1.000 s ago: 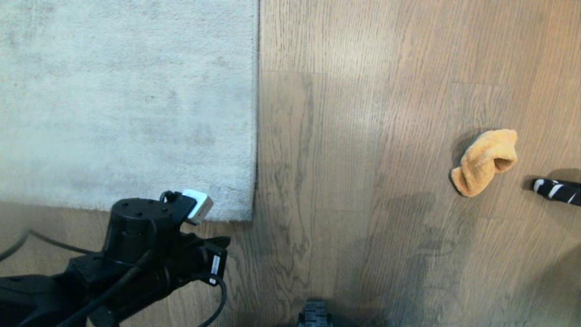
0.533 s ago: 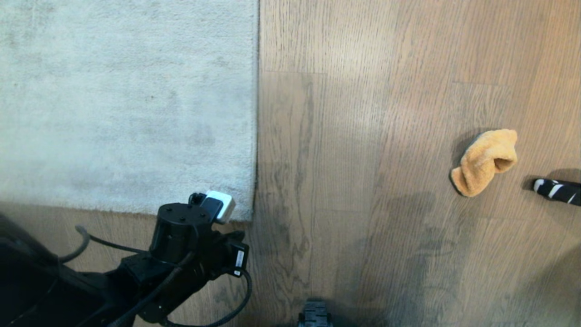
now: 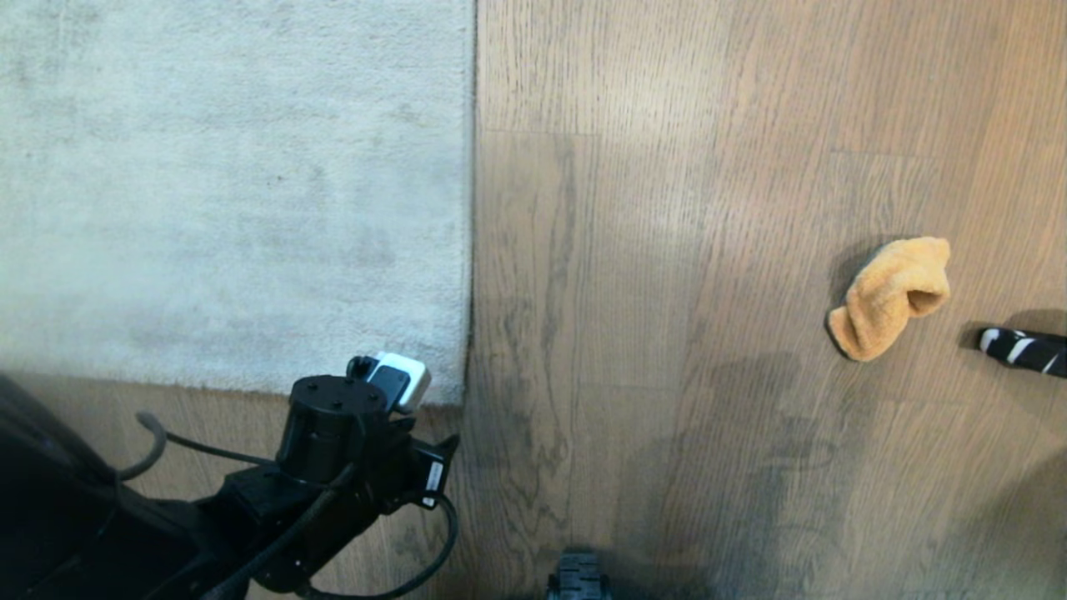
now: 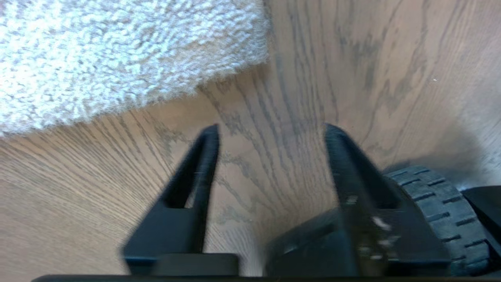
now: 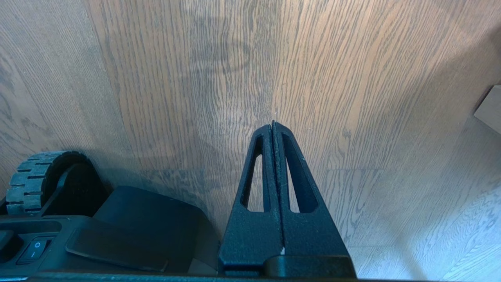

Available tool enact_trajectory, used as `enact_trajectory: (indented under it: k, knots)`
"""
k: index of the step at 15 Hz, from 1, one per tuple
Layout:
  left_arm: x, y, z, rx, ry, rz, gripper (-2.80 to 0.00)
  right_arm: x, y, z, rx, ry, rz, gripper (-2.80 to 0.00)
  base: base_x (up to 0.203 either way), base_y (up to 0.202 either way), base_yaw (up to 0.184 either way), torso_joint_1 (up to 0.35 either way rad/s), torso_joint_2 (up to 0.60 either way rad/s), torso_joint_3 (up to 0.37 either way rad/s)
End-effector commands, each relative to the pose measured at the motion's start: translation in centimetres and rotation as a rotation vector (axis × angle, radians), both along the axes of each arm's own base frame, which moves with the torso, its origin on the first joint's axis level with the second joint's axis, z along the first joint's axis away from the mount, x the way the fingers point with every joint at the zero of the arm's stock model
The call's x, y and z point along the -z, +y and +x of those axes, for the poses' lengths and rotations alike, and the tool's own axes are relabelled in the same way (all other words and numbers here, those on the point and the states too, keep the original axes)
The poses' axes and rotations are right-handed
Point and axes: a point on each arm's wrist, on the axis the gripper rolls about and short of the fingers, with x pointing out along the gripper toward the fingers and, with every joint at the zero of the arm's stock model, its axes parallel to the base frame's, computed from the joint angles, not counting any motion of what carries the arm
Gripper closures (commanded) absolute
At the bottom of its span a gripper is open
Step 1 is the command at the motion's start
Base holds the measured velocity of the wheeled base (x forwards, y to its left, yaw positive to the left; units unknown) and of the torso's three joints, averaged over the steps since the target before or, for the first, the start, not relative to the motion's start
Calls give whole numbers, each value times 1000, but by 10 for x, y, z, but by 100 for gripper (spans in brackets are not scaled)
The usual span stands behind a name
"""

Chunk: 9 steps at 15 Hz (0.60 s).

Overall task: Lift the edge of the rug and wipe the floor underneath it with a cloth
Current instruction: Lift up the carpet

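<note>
- At the near edge of the head view, a black ribbed wheel (image 3: 577, 582) of the robot's base pokes into sight, resting on the floor (image 3: 667, 250); the same kind of wheel shows beside each gripper in the two wrist views.
- Low on the left, the left arm reaches forward, its wrist housing and a small white-and-grey block (image 3: 398, 379) hanging just over the near corner of the rug.
- The left gripper (image 4: 270, 133) has its two black fingers spread wide apart with nothing between them; bare wood grain shows in the gap. It points at the floor just short of the rug edge (image 4: 219, 74), apart from the pile.
- The right gripper (image 5: 273, 129) hangs over bare planks by the base, its fingers pressed flat together and holding nothing.
- The rug edge lies flat on the floor: a near border runs across the left of the head view to the corner (image 3: 457, 392), and a straight side border runs away from there up the picture.
- Out on the right, well apart from the rug and from both grippers, the orange-yellow cloth (image 3: 890, 296) sits in a lumpy fold on the planks.
- Just beside the cloth, at the right margin, lies a black object with white stripes (image 3: 1024, 348); it is cut off by the frame, so what it is cannot be told.
- The grey-brown planks run on beyond to the far edge.
</note>
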Motion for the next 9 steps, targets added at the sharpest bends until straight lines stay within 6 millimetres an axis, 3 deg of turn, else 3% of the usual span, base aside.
enact_trajectory:
  k: [1,9]
  knots:
    - [2,2,3,-14,0,9,-280,0,0,0,-1,-2,0,0,0,0,0,0,0,0]
    - [3,17,23,-33,-31,124,-280,0,0,0,0,-1,0,0,0,0,0,0,0,0]
